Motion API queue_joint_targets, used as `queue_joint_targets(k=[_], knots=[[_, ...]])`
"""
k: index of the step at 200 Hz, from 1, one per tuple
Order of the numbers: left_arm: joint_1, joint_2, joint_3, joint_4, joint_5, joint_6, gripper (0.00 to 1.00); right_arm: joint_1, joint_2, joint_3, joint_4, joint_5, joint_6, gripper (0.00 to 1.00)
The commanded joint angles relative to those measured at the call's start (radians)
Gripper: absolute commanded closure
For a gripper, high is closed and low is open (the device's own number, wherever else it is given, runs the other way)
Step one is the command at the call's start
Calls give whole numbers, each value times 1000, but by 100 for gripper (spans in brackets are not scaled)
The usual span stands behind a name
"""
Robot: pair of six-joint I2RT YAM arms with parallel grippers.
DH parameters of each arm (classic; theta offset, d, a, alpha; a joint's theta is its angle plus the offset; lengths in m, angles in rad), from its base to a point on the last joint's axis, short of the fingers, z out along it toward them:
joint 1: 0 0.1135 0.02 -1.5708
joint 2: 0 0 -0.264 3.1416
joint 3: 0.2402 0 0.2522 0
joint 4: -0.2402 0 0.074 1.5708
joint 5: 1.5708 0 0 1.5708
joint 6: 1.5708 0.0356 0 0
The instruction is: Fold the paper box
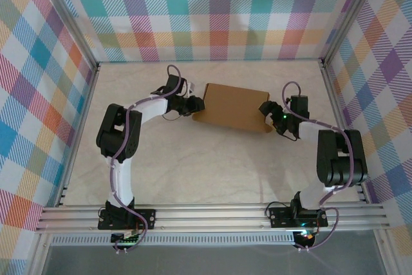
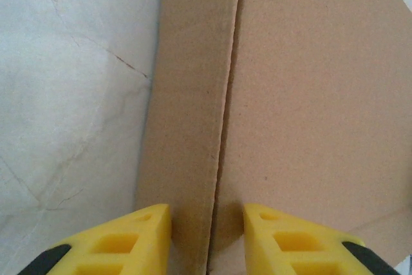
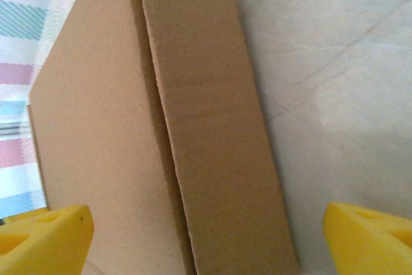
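Paper box [image 2: 309,94] under narrowly parted left fingers [image 2: 129,243], right fingers [image 3: 45,236] spread wide

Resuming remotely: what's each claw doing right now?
Left claw: half-closed astride the paper box edge; grip cannot be told.
Right claw: open wide, holding nothing.

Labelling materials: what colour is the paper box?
Plain brown paper box, unprinted; best in the left wrist view.

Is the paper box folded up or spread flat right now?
Folded up: the paper box stands as a closed block, a side panel bent down beside its top.
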Motion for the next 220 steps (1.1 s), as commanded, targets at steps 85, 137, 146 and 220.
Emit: queue_joint_targets(k=[85,137,146,220], knots=[[83,139,-50,21,114,-73,73,-28,127,-11,282,-268,107,8],[105,171,-31,4,138,-63,73,-30,66,-5,117,-103,53,6],[105,176,-27,2,139,-61,73,-29,80,7,120,-136,59,6],[106,186,-16,-9,140,-49,73,-29,216,26,474,-402,217,13]])
